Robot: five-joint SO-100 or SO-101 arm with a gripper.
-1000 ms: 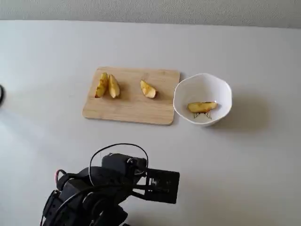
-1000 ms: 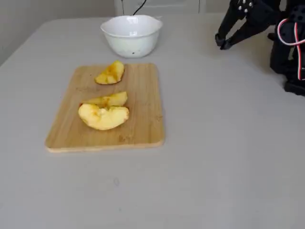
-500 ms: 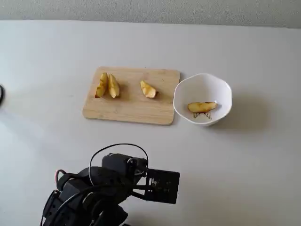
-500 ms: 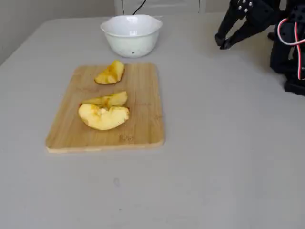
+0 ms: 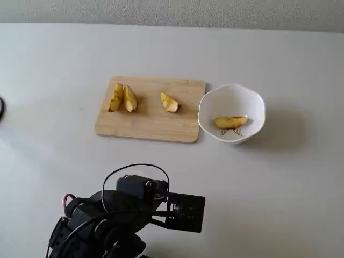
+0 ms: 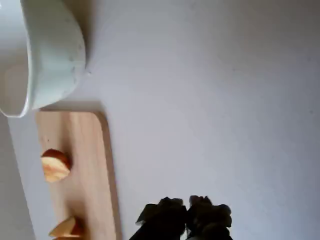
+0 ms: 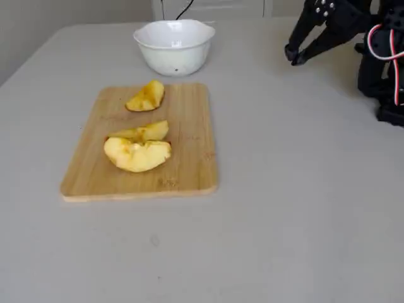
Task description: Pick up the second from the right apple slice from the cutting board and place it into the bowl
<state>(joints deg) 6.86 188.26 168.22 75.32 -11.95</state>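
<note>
The light wooden cutting board lies mid-table with three apple slices: two close together at its left end and one towards its right. The white wavy-rimmed bowl stands just right of the board and holds one apple slice that partly covers the dark drawing. My gripper hangs above bare table, well away from board and bowl; its jaws are together and empty. In the wrist view the gripper is at the bottom edge, with the board and the bowl at the left.
The arm's base and body sit at the near edge of the table in a fixed view. A dark cable end shows at the left edge. The table surface is plain light grey.
</note>
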